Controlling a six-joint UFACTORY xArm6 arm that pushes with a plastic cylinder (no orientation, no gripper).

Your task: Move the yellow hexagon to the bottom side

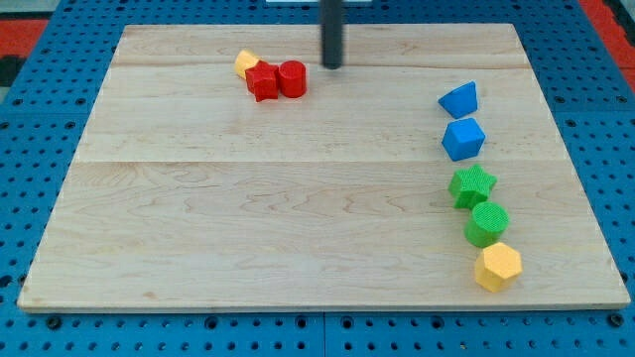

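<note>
The yellow hexagon lies near the board's bottom right corner, touching a green cylinder just above it. My tip rests on the board near the view's top centre, far from the hexagon. It stands a little to the right of a red cylinder, with a small gap between them.
A red star-like block touches the red cylinder, with a small yellow block at its upper left. On the right, a column runs down: blue wedge, blue cube, green star. The wooden board lies on a blue pegboard.
</note>
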